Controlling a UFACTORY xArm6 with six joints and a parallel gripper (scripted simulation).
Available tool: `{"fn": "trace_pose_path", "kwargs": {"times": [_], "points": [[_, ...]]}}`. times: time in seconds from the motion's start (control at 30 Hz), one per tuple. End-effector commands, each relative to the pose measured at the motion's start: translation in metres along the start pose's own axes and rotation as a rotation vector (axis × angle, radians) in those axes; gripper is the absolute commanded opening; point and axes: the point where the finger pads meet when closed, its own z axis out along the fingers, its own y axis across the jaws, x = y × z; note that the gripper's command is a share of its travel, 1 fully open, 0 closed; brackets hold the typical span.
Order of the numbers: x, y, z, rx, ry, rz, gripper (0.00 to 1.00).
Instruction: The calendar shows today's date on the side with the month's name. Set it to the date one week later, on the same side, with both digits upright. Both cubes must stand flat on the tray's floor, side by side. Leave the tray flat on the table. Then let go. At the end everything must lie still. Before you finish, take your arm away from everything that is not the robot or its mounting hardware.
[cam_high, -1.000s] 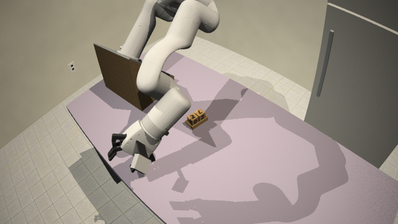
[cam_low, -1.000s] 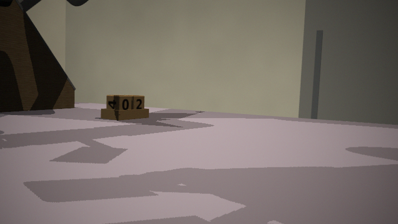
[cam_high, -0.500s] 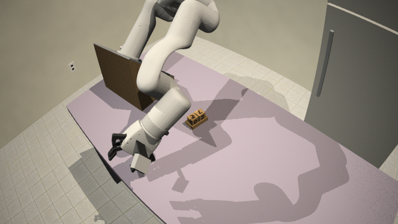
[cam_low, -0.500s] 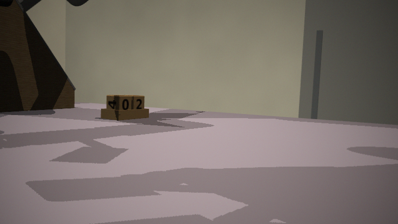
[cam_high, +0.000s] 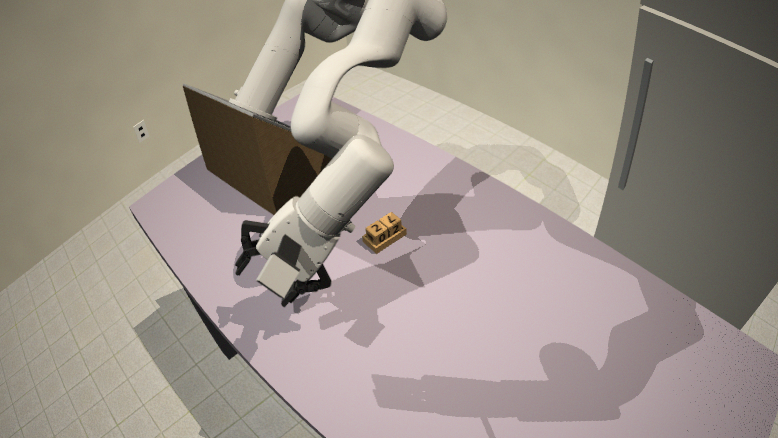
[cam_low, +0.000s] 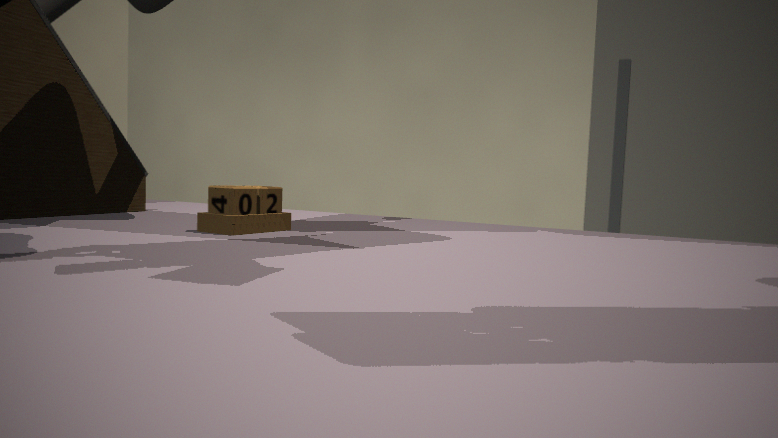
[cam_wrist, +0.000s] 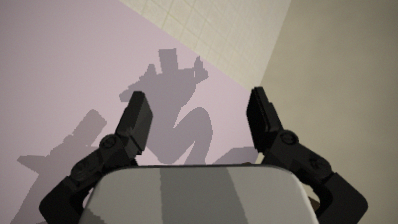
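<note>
Top view: the white arm (cam_high: 348, 114) reaches down from its brown wooden base block (cam_high: 244, 152) at the far left of the lilac table (cam_high: 489, 326). The gripper (cam_high: 269, 274) hangs over the table's near-left edge, its black fingers (cam_high: 244, 255) spread as wide as they go, with nothing between them. The calendar sits just to the right of the wrist, apart from it: a small wooden tray (cam_high: 381, 243) flat on the table, holding two cubes side by side. The left cube (cam_high: 376, 231) shows a 2 on top and a 0 on its near face; the right cube (cam_high: 393, 222) shows a 2 on its near face, and its top mark reads like a 7 turned round, though it is too small to be sure. A grey fridge (cam_high: 702, 163) stands at the far right.

Exterior view: the tray (cam_low: 243, 223) lies flat on the table (cam_low: 435, 337) near the base block (cam_low: 59, 141). Both cubes stand level in it, touching. The left cube (cam_low: 234, 201) shows an upright 0 on the front and a 4 lying on its side on the left face; the right cube (cam_low: 270, 201) shows an upright 2. The gripper is out of frame.

Wrist view: the gripper (cam_wrist: 200, 120) is fully open, both fingers bare, above the table's edge (cam_wrist: 75, 75), with tiled floor (cam_wrist: 225, 35) beyond. The calendar is out of sight.
</note>
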Motion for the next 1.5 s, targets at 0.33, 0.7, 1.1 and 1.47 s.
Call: {"fn": "trace_pose_path", "kwargs": {"times": [0.33,0.7,1.1,1.47], "points": [[-0.093,-0.030,-0.070,0.210,-0.235,0.358,1.00],[-0.164,-0.067,-0.123,0.395,-0.429,0.593,1.00],[-0.215,-0.097,-0.170,0.562,-0.595,0.755,1.00],[-0.220,-0.100,-0.175,0.582,-0.614,0.772,1.00]]}}
